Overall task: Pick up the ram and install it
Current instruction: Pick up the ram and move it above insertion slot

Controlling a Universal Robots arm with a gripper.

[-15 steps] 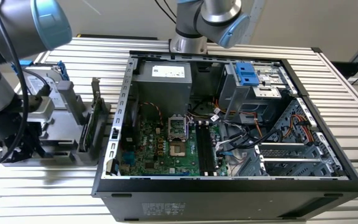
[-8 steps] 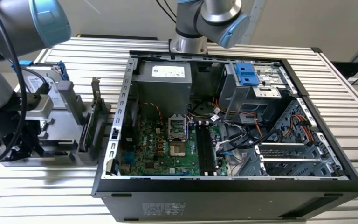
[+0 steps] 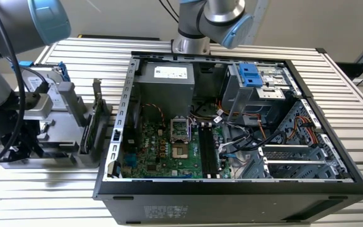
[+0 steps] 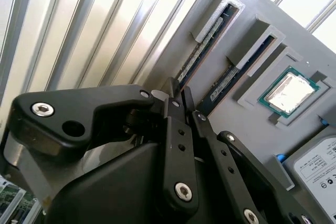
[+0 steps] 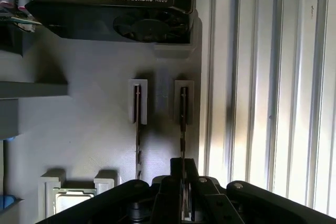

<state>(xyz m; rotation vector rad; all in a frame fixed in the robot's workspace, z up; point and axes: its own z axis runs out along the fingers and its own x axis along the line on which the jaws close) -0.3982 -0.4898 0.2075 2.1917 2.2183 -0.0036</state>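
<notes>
The ram (image 5: 182,121) is a thin dark stick standing on edge in the outer slot of a grey holder (image 5: 94,140). In the second wrist view the ram (image 4: 202,51) runs up from between my black fingers. My gripper (image 5: 182,174) straddles one end of it, the jaws closed tight against both faces; in the second wrist view the gripper (image 4: 180,92) sits at the stick's near end. A second stick (image 5: 137,124) stands in the neighbouring slot. In the exterior view my arm (image 3: 5,94) hangs over the holder (image 3: 62,153), left of the computer case.
The open computer case (image 3: 232,189) lies at centre, with black memory slots (image 3: 210,151) on its green motherboard. The holder also carries a graphics card (image 5: 115,19), a processor chip (image 4: 291,90) and a hard drive (image 4: 320,166). A slatted metal table (image 5: 273,77) lies beneath.
</notes>
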